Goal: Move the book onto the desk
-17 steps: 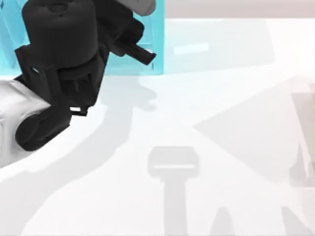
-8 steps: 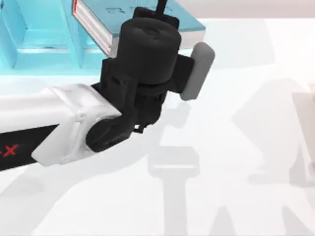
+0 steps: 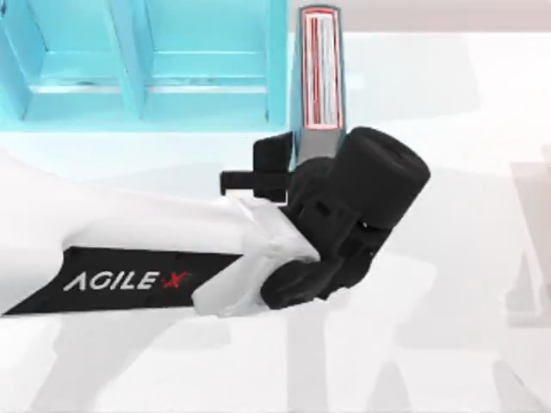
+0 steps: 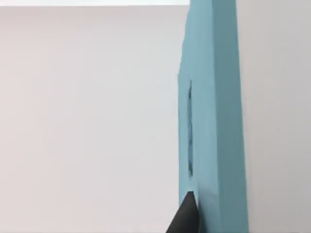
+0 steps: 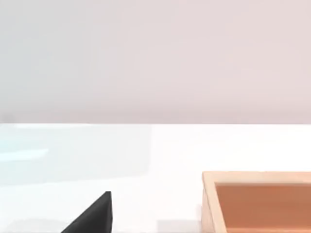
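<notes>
The book [image 3: 319, 73] has teal covers and red-rimmed white page edges. It stands on edge just right of the teal shelf unit [image 3: 138, 77], above the white desk [image 3: 465, 172]. My left gripper [image 3: 312, 159] is shut on the book's near end, and the black wrist covers the fingers from above. In the left wrist view one dark fingertip [image 4: 187, 216] presses flat against the teal cover [image 4: 211, 111]. A single black fingertip [image 5: 92, 216] of my right gripper shows in the right wrist view, over the desk.
The shelf unit fills the back left of the table, with open compartments facing up. The left arm's white link [image 3: 129, 249] crosses the table's left half. A light wooden box [image 5: 257, 204] lies near the right gripper.
The left arm has swung right, away from the shelf unit. The book has turned from lying tilted over the shelf to standing on edge beside the shelf's right end.
</notes>
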`<state>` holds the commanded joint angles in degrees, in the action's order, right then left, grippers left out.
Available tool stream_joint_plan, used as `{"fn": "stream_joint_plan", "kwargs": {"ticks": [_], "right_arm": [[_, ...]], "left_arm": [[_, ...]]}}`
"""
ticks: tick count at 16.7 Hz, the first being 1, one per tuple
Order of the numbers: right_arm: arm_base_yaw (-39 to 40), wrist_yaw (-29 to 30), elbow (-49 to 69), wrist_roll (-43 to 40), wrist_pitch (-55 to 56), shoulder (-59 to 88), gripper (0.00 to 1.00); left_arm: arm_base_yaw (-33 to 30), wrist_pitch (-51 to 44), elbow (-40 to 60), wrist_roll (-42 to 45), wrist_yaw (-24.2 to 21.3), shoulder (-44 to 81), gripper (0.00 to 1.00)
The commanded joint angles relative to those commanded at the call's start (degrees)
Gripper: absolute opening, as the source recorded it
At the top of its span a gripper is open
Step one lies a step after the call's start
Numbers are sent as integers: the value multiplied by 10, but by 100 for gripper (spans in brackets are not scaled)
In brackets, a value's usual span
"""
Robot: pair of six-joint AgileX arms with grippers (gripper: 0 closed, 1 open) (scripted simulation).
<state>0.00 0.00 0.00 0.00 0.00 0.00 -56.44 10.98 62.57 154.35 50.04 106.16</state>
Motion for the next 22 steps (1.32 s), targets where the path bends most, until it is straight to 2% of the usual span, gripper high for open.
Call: {"fn": "stream_joint_plan", "kwargs": {"ticks": [6,11,16,22], "right_arm": [[0,0,0,0,0,0,100],[0,0,0,0,0,0,100],[0,0,0,0,0,0,100],[0,0,0,0,0,0,100]], "left_arm": [[-47,-20,33,409,69,87,0],[-72,-18,61,659,118,125,0],[-86,-10,84,795,150,137,0],[-88,-8,88,814,155,138,0]]}}
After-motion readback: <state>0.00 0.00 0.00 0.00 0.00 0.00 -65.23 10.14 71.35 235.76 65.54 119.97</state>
